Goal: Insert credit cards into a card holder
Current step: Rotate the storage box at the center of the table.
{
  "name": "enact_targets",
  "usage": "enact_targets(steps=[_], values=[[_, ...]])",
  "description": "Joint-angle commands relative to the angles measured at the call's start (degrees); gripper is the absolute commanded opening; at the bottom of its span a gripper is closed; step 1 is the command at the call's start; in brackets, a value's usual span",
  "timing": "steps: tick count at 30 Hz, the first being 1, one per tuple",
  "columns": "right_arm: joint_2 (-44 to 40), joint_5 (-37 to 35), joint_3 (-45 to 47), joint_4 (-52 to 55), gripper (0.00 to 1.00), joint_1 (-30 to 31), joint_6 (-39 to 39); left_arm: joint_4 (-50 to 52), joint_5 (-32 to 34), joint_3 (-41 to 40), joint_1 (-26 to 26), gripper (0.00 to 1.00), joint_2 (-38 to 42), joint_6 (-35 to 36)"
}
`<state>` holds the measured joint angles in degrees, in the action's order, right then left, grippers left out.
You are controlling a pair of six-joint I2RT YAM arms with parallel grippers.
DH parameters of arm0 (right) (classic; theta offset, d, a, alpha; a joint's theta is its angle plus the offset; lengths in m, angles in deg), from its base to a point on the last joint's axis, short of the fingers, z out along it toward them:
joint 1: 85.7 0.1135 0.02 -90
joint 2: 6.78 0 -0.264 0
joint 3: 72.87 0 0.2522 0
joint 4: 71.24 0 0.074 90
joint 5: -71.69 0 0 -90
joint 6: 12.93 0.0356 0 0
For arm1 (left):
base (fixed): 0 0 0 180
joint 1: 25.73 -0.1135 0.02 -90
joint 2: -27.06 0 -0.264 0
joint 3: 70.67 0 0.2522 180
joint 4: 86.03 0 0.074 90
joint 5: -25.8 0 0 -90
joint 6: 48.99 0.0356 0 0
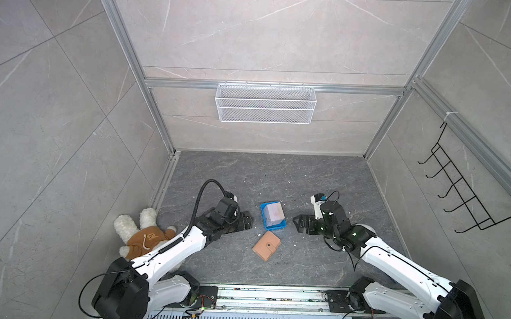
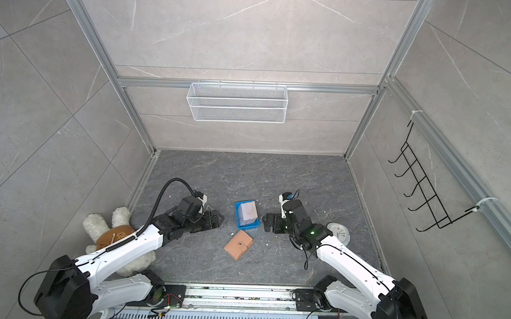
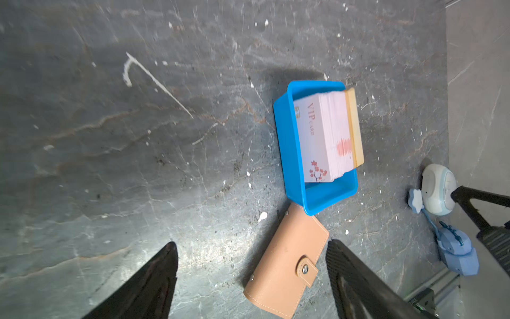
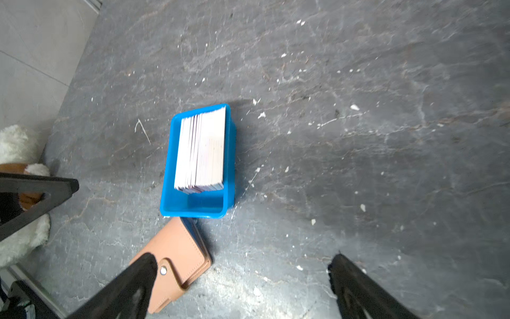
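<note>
Holder (image 1: 266,246), tan stitched leather-look, lies flat on grey marbled tabletop (image 1: 277,178), snap tab shut, inside hidden. Just beyond: blue plastic tray (image 1: 275,227) w/ white-pink cards (image 1: 273,215) on edge, tight stack, count unclear. Left fingers (image 3: 154,281) and right fingers (image 4: 124,290) spread wide, empty, either side of tray; one right finger covers holder's corner in wrist view.

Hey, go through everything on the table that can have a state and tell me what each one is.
card holder: folded shut, tab snapped, lying flat.
credit cards: stacked on edge inside the blue tray.
blue tray: upright, partly filled by the cards.
left pincer: open, holding nothing.
right pincer: open, holding nothing.
plush toy: lying flat.
</note>
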<state>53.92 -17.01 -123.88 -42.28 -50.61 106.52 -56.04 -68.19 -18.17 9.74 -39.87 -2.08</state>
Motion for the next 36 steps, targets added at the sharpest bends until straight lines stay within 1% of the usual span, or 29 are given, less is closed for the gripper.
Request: enact_targets(steps=[1, 5, 7, 10, 12, 14, 16, 19, 26, 31, 33, 36], values=[[0.9, -3.7, 0.1, -2.4, 1.0, 2.2, 3.7, -3.6, -3.0, -1.4, 0.6, 0.86, -1.7, -4.1], [3.0, -6.0, 0.1, -3.8, 1.0, 3.2, 6.8, -6.2, -3.1, -2.0, 1.3, 0.85, -3.4, -4.8], [2.5, -5.5, 1.9, -7.6, 1.0, 3.7, 6.0, -6.7, -3.1, -1.9, 1.7, 0.85, -4.1, -4.7], [1.5, -6.0, 2.9, -9.4, 1.0, 3.8, 5.9, -6.7, -3.0, -1.5, 2.1, 0.85, -5.4, -4.6], [1.8, -6.9, 2.4, -8.3, 1.0, 3.8, 6.1, -6.9, -3.0, -1.6, 2.2, 0.84, -6.0, -5.0], [3.2, -6.9, 0.3, -4.7, 1.0, 3.8, 5.9, -7.3, -3.5, -1.7, 2.2, 0.83, -6.2, -5.2], [4.9, -5.5, -0.9, -3.8, 1.0, 3.9, 5.1, -7.9, -4.3, -1.8, 2.2, 0.83, -6.4, -5.3], [5.6, -2.3, 1.0, -7.8, 1.0, 4.0, 5.1, -8.6, -6.1, -1.7, 2.2, 0.82, -7.1, -5.3], [10.2, -1.1, 0.3, -9.9, 0.99, 5.6, 6.3, -12.5, -9.8, -2.2, 2.2, 0.79, -9.5, -6.7], [13.6, 2.1, 0.0, -13.6, 0.94, 5.8, 8.1, -16.1, -10.5, -2.0, 2.2, 0.75, -11.3, -7.2], [14.9, 2.4, -0.3, -14.8, 0.93, 5.9, 8.8, -17.4, -10.9, -1.2, 2.2, 0.73, -12.8, -7.5], [16.3, 2.0, -0.7, -15.7, 0.92, 5.8, 9.3, -20.1, -10.6, -0.7, 2.1, 0.72, -14.7, -7.7]])
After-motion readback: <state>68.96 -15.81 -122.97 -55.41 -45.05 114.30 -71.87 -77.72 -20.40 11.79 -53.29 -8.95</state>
